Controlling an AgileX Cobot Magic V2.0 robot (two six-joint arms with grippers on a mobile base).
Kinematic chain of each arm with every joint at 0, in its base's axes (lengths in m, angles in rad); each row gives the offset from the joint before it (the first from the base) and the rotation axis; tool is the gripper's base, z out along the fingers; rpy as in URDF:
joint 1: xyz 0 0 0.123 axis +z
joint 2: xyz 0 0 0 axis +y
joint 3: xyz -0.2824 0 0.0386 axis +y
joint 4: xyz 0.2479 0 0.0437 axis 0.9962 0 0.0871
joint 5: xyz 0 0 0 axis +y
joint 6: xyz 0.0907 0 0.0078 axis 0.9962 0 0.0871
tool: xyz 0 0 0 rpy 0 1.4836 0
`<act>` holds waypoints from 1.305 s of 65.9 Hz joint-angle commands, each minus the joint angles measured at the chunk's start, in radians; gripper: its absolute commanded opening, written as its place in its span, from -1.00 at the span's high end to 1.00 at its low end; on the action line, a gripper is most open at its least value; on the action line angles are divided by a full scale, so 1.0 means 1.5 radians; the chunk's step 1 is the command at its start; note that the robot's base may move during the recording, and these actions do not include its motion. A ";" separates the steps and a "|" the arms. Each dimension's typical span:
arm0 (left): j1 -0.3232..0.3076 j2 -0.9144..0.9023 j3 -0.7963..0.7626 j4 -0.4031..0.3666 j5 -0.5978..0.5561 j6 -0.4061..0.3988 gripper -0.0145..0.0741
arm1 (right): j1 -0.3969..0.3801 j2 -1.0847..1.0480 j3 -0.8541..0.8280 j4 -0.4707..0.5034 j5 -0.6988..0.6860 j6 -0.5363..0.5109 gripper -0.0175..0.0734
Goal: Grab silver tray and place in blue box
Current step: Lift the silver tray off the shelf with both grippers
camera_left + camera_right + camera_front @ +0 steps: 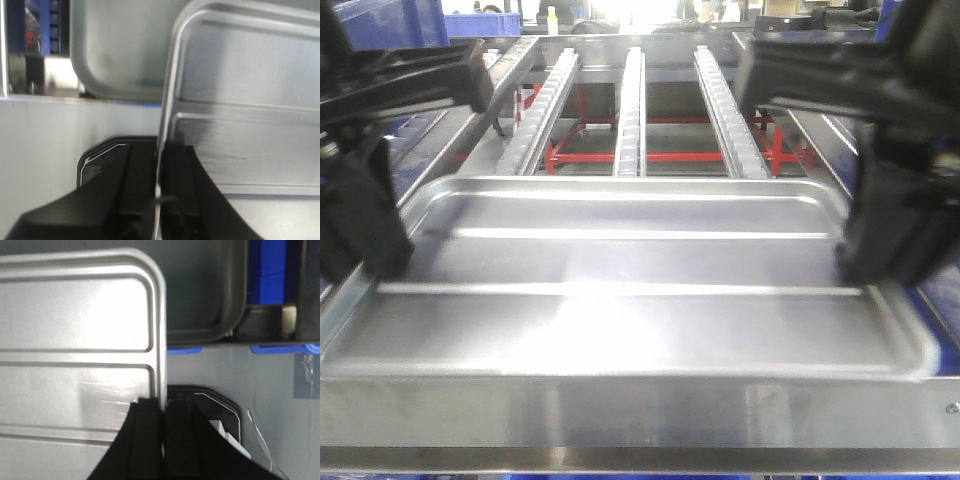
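Note:
The silver tray (pixel 630 260) fills the middle of the front view, level, with its two long ridges running left to right. My left gripper (pixel 375 262) is shut on its left rim and my right gripper (pixel 865 265) is shut on its right rim. In the left wrist view the black fingers (pixel 180 175) pinch the rim of the tray (pixel 250 100) at the gripper (pixel 160 148). The right wrist view shows the gripper (pixel 164 402) clamped the same way on the tray (pixel 75 330). A blue box can be made out at the top left of the front view.
Three roller tracks (pixel 630 110) over a red frame (pixel 670 157) run away behind the tray. A steel ledge (pixel 640 420) crosses the front. Another grey tray (pixel 125 50) lies below and beyond the held one, also visible as a dark tray (pixel 210 290).

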 commanded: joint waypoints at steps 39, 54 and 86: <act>-0.064 -0.045 -0.003 0.083 0.020 -0.101 0.70 | 0.051 -0.033 -0.013 -0.063 -0.013 0.044 0.45; -0.064 -0.045 -0.003 0.082 0.032 -0.101 0.70 | 0.051 -0.033 -0.013 -0.063 -0.013 0.044 0.45; -0.064 -0.045 -0.004 0.085 0.016 -0.095 0.70 | 0.049 -0.033 -0.013 -0.063 -0.032 0.045 0.45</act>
